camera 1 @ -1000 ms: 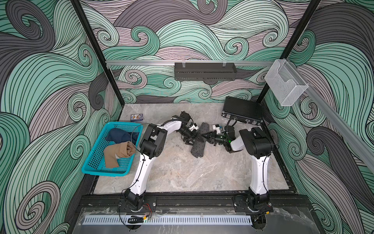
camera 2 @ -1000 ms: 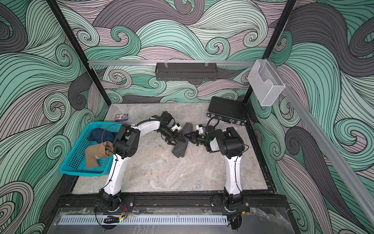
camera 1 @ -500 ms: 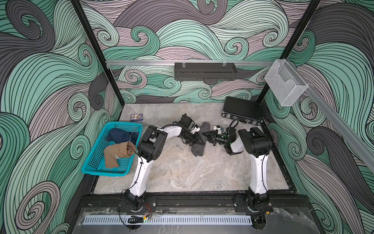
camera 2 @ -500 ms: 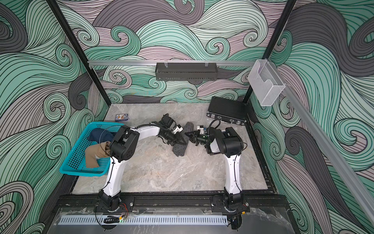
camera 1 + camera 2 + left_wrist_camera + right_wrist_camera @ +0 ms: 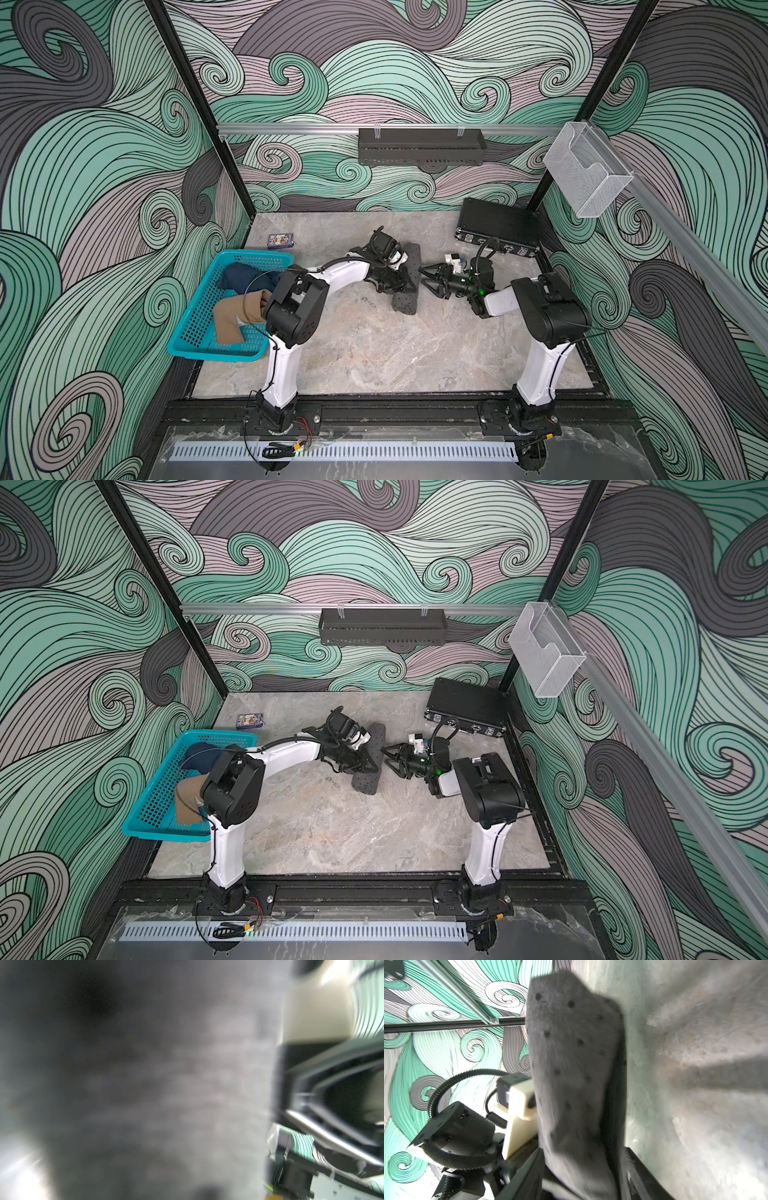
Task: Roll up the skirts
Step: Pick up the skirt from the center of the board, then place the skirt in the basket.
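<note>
The dark grey dotted skirt (image 5: 405, 305) (image 5: 365, 785) is held as a rolled bundle just above the middle of the table. In both top views my left gripper (image 5: 401, 282) (image 5: 363, 764) sits across the roll's middle, shut on it. The left wrist view is filled with blurred grey cloth. My right gripper (image 5: 428, 283) (image 5: 390, 763) is open just right of the roll. In the right wrist view its jaws (image 5: 583, 1178) stand spread either side of the skirt's (image 5: 571, 1059) near end. The dark blue skirt (image 5: 245, 276) and the tan skirt (image 5: 232, 320) lie in the teal basket (image 5: 189, 345).
A black hard case (image 5: 494, 226) lies at the back right corner. A small card box (image 5: 280, 240) sits behind the basket. On the back wall hangs a black shelf (image 5: 419, 145), and a clear bin (image 5: 586, 174) hangs on the right rail.
My right gripper has opened and let go of the dotted skirt. My left gripper has closed onto the roll and lifted it slightly.
</note>
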`<state>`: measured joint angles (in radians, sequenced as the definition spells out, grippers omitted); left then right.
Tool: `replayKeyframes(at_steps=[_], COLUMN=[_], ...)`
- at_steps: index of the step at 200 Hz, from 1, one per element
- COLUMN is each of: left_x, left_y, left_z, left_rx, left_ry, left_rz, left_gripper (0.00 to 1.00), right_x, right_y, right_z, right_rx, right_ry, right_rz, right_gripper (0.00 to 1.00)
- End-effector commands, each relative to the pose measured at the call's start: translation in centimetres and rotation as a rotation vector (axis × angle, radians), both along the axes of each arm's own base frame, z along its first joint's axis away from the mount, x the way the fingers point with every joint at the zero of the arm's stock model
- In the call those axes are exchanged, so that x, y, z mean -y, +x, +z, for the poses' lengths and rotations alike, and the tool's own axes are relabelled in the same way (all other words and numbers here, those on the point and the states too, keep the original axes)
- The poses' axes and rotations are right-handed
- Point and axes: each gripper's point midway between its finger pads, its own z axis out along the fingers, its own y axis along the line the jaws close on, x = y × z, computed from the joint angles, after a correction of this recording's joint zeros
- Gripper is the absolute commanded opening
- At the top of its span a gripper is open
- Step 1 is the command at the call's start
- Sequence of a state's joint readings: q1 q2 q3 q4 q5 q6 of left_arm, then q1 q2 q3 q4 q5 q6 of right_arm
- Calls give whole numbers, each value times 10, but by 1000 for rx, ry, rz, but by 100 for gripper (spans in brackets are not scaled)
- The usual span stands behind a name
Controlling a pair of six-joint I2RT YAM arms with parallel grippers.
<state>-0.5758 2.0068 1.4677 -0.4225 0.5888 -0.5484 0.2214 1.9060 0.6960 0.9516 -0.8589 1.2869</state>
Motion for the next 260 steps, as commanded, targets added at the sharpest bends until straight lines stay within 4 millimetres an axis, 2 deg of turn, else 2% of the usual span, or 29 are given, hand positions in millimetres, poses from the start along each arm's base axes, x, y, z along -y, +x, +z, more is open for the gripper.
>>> replayKeyframes(at_steps=[1, 18, 42, 56, 80, 109, 113, 118, 152, 176, 181, 182, 183, 186, 194, 217, 244, 260], left_x=[-27, -51, -88, -116, -177, -243, -252, -262, -327, -361, -365, -366, -366, -369, -374, -395, -413, -421], left_y=[32, 37, 42, 46, 53, 48, 44, 43, 40, 27, 24, 25, 23, 24, 20, 9, 5, 9], left_z=[64, 85, 120, 141, 170, 198, 211, 216, 218, 213, 213, 218, 212, 220, 222, 217, 216, 218], left_rx=[145, 161, 199, 208, 226, 262, 290, 290, 207, 195, 204, 223, 208, 246, 279, 254, 223, 239], left_ry=[-2, 17, 15, 2, 17, 37, 13, -2, -154, -280, -312, -327, -324, -351, -382, -437, -521, -562], left_rz=[165, 249, 372, 460, 665, 876, 906, 947, 1175, 1325, 1349, 1350, 1356, 1362, 1387, 1470, 1507, 1502], left_gripper=[0, 0, 0, 0, 0, 0, 0, 0, 0, 0, 0, 0, 0, 0, 0, 0, 0, 0], right_x=[22, 38, 55, 56, 39, -6, -11, -16, -40, -52, -56, -57, -58, -61, -66, -81, -87, -88], right_y=[4, 9, 8, 0, -26, -69, -74, -80, -104, -110, -112, -112, -113, -114, -117, -126, -131, -132], right_z=[-1, 14, 24, 24, 20, 11, 9, 6, -24, -41, -42, -42, -43, -43, -44, -46, -45, -43], right_rx=[-13, -2, 3, 9, 41, 143, 163, 180, 246, 252, 256, 256, 256, 261, 268, 282, 286, 296], right_ry=[-15, 34, 48, 13, -107, -316, -342, -370, -471, -499, -503, -503, -504, -504, -512, -514, -506, -506], right_rz=[-93, -156, -220, -216, -146, 3, 18, 37, 148, 192, 204, 206, 210, 219, 237, 287, 312, 313], right_gripper=[66, 77, 83, 85, 85, 85, 85, 85, 84, 83, 83, 83, 82, 83, 82, 82, 82, 82])
